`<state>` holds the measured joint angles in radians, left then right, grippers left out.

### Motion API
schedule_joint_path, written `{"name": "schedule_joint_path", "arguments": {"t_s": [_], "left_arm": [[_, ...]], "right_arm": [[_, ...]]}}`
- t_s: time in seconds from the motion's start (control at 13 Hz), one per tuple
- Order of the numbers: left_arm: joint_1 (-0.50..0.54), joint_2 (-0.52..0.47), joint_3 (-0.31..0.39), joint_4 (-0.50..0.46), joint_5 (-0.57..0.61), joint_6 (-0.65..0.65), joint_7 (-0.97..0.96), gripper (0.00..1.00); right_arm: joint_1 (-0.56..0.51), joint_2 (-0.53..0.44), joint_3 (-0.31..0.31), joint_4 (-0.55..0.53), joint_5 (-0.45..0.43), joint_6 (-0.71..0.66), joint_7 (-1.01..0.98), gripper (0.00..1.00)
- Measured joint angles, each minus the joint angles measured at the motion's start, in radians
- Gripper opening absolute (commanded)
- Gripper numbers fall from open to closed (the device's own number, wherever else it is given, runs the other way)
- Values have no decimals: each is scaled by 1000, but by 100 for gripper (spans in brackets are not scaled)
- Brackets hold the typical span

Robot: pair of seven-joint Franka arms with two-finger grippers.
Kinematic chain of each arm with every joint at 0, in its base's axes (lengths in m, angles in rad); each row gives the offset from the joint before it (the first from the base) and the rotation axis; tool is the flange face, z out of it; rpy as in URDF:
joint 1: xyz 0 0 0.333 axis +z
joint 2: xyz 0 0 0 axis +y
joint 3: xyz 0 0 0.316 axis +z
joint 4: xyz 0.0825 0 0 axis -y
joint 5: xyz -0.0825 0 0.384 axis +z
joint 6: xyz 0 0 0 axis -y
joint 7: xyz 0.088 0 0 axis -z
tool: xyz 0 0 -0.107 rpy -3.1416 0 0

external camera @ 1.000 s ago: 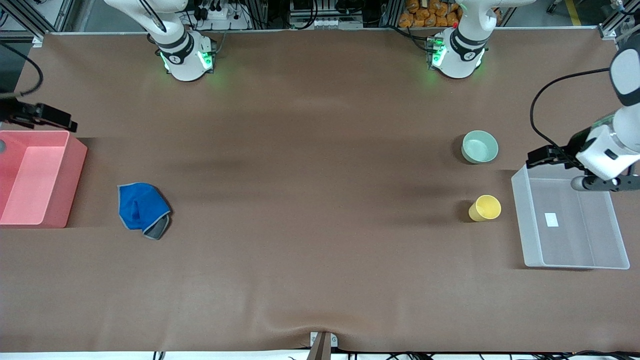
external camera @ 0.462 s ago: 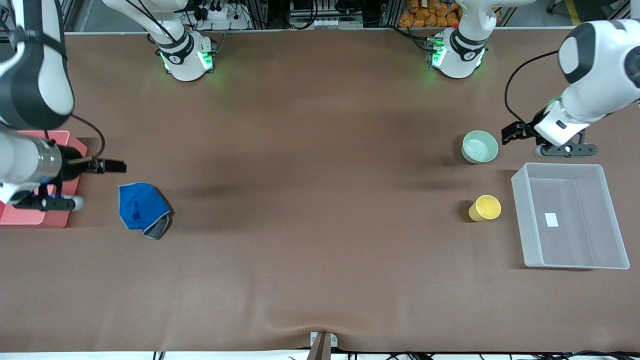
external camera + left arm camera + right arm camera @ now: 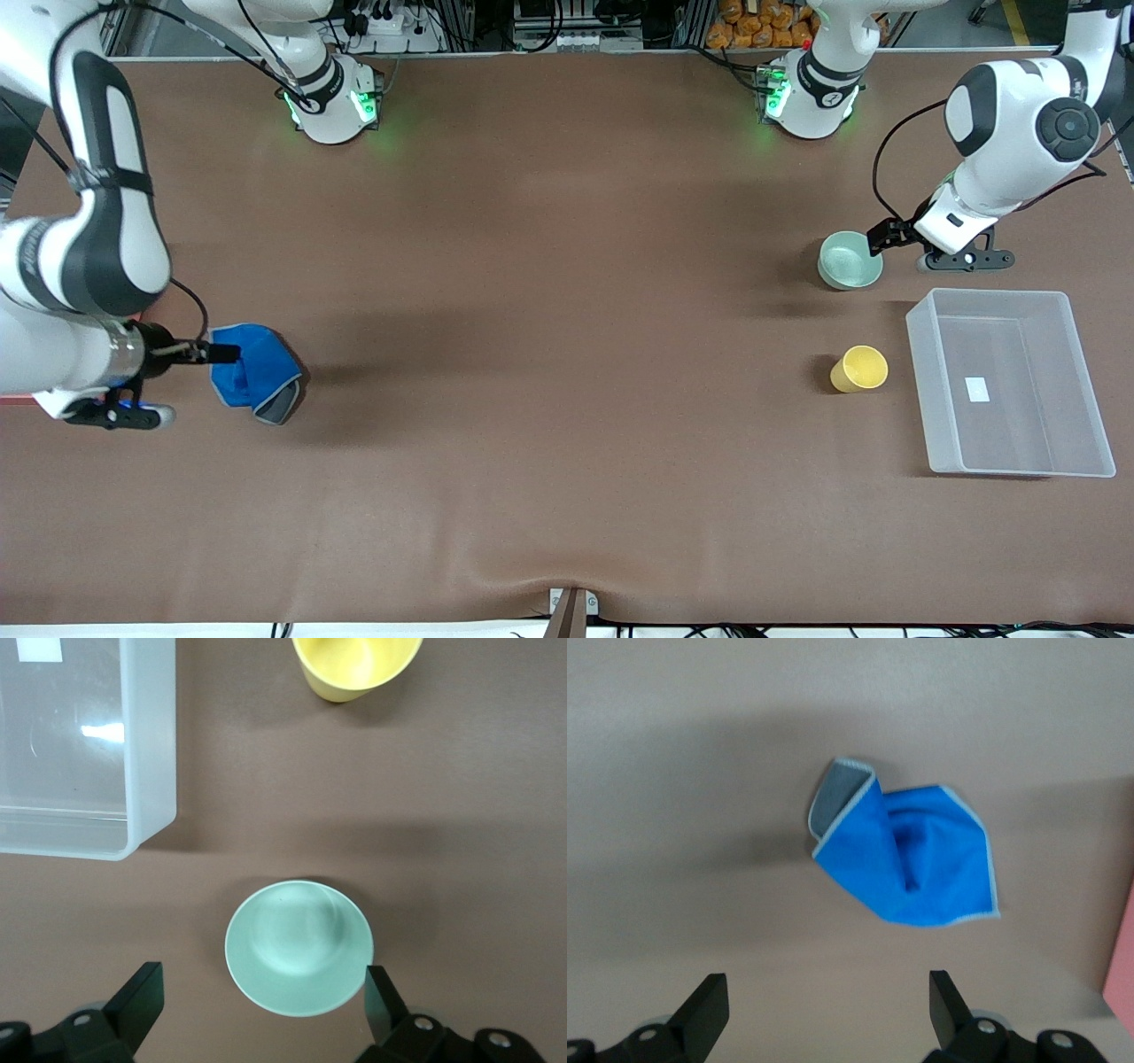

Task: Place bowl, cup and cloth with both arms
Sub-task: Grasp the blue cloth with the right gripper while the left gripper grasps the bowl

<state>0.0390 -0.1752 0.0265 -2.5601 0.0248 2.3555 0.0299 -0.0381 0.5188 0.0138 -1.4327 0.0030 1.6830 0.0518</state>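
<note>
The mint-green bowl (image 3: 850, 260) stands upright toward the left arm's end of the table. The yellow cup (image 3: 859, 369) stands nearer to the front camera than the bowl. My left gripper (image 3: 884, 237) is open and empty, over the bowl's rim on the bin side. In the left wrist view the bowl (image 3: 299, 948) lies just ahead of the open gripper (image 3: 263, 1001), with the cup (image 3: 354, 665) past it. The blue cloth (image 3: 255, 370) lies crumpled toward the right arm's end. My right gripper (image 3: 223, 354) is open and empty at the cloth's edge. In the right wrist view the cloth (image 3: 912, 859) lies ahead of the gripper (image 3: 824, 1005).
A clear plastic bin (image 3: 1010, 461) stands beside the cup at the left arm's end, and it shows in the left wrist view (image 3: 151, 744). A pink bin's edge (image 3: 1121, 966) shows beside the cloth, mostly hidden by the right arm in the front view.
My left gripper moved from over the clear bin to the bowl's rim. My right gripper moved from the pink bin to the cloth's edge. Bowl, cup and cloth have not moved.
</note>
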Motion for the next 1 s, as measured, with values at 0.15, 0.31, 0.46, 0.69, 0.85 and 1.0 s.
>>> {"name": "schedule_joint_path", "arguments": {"t_s": [0.15,0.31,0.46,0.69,0.85,1.0], "left_arm": [[13,10,0,-60,2,95,0,100],[25,40,0,-88,2,160,0,100],[32,91,0,-100,3,232,0,100],[39,181,0,-121,3,350,0,96],[51,233,0,-141,3,427,0,72],[53,271,0,-151,3,470,0,38]], "right_arm": [[3,52,0,0,-10,64,0,100],[-1,90,-1,-1,-38,111,-14,100],[-1,116,-1,-13,-90,166,-59,100],[-1,128,-1,-69,-146,251,-150,100],[1,134,0,-100,-147,255,-207,100],[3,138,2,-129,-147,259,-222,100]]}}
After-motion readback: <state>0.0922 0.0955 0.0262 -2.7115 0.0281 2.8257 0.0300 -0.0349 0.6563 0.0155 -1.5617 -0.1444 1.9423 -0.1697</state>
